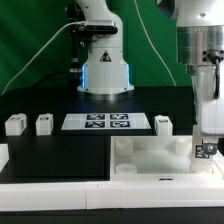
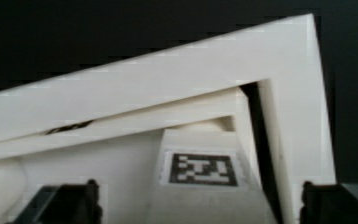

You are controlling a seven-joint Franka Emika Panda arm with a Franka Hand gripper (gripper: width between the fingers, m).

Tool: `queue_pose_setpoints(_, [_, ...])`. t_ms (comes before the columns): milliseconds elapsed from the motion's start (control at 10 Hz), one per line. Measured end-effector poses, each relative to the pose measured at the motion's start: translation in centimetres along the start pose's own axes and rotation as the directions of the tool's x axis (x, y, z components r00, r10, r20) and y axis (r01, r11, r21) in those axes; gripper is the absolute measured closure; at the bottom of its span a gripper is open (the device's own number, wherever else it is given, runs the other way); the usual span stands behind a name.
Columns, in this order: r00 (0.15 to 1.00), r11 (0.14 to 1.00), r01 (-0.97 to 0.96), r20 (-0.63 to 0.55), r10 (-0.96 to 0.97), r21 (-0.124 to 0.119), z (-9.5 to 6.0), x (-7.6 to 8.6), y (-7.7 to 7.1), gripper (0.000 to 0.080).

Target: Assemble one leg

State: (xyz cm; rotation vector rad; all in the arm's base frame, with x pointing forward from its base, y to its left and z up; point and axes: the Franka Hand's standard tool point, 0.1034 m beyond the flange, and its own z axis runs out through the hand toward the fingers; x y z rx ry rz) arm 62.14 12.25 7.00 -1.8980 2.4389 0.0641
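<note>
End effector (image 1: 206,150) hanging spread and empty, its fingers (image 2: 64,200) flanking the leg (image 2: 206,165) directly beneath, apparently seated in the tray-like piece (image 1: 150,160); likely just letting go of the leg, fingers opening around it.

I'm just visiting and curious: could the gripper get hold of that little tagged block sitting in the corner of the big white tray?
Probably yes. The gripper hangs right above the leg, its fingers spread to either side. The tray wall stands close beside the leg, which may crowd one finger.
</note>
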Motion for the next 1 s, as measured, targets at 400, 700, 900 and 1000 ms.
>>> queue_pose_setpoints(400, [1.0,1.0,0.016,0.0,-0.016,0.0,0.01,-0.09,0.04,0.0151])
queue_pose_setpoints(700, [1.0,1.0,0.023,0.0,-0.023,0.0,0.01,-0.13,0.06,0.0151])
queue_pose_setpoints(900, [1.0,1.0,0.029,0.0,-0.029,0.0,0.02,-0.17,0.08,0.0151])
queue_pose_setpoints(1000, [1.0,1.0,0.032,0.0,-0.032,0.0,0.02,-0.19,0.09,0.015])
